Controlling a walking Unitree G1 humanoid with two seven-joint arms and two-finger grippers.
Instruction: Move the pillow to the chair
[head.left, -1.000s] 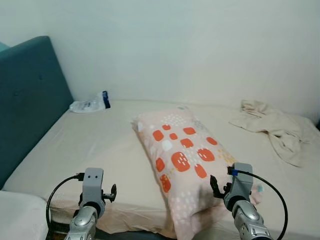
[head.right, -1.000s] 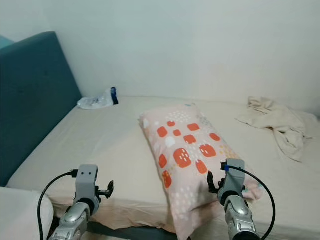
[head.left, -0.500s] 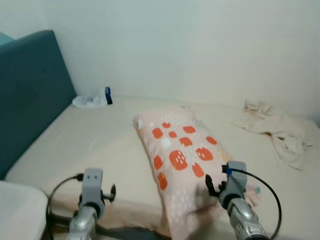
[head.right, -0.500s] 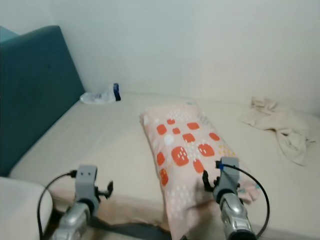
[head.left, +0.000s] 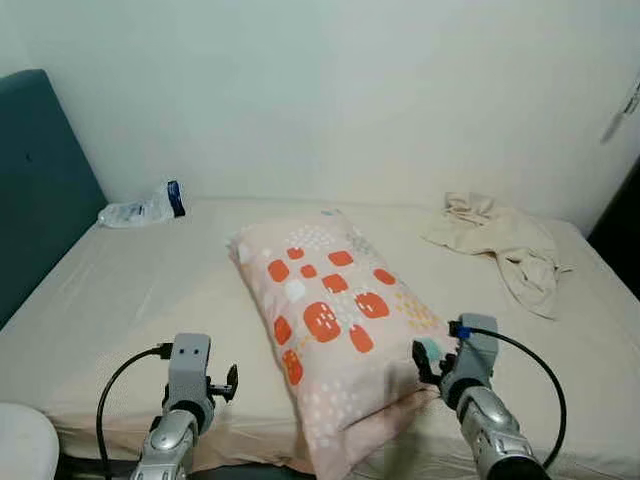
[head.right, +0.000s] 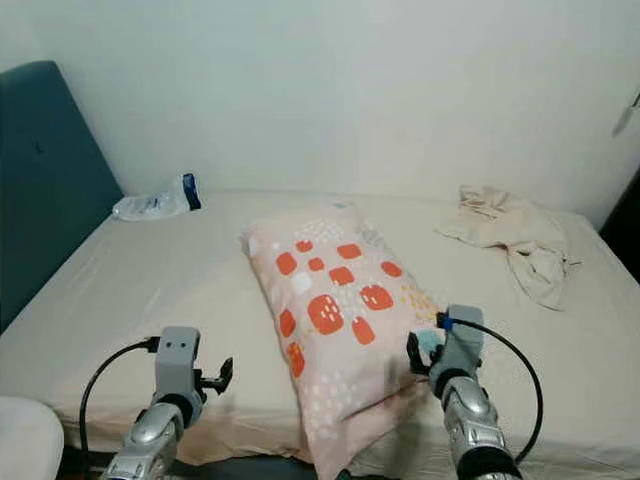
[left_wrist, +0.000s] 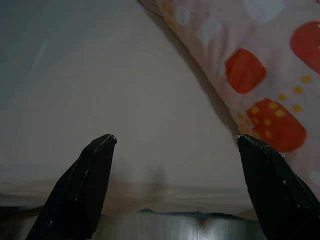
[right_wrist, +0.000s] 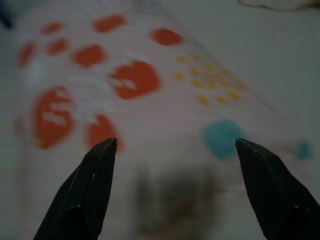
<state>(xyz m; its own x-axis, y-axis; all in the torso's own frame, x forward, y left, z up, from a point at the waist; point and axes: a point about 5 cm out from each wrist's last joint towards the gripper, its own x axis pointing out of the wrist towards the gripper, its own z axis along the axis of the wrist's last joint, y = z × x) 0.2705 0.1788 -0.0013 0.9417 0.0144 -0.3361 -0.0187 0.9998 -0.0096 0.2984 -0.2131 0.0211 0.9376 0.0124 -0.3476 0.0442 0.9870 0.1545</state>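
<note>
The pillow (head.left: 330, 320), pale pink with orange and white patches, lies at a slant on the bed (head.left: 130, 300); its far end points toward the wall (head.left: 330, 90) and its near end hangs a little over the bed's front edge, between the two arms; the chair's white seat shows at the lower left, without the pillow, so I judge the task barely begun, with the grasp, the lift and the whole carry left to do.

The right gripper (right_wrist: 175, 145) hovers close over the near right corner of the pillow, its two black fingers spread wide, a teal patch and orange patches showing between them; it holds nothing, and whether a tip brushes the fabric cannot be told from this angle; the left gripper (left_wrist: 175, 142) is likewise wide apart and empty, poised above the bare sheet just beside the pillow's left edge, near the front of the mattress.

Further out, a crumpled beige cloth (head.left: 500, 245) lies on the far right of the bed, well apart from the pillow; a clear plastic bag (head.left: 140, 208) rests by the wall at the far left; a dark teal headboard (head.left: 35, 190) stands along the left side.
</note>
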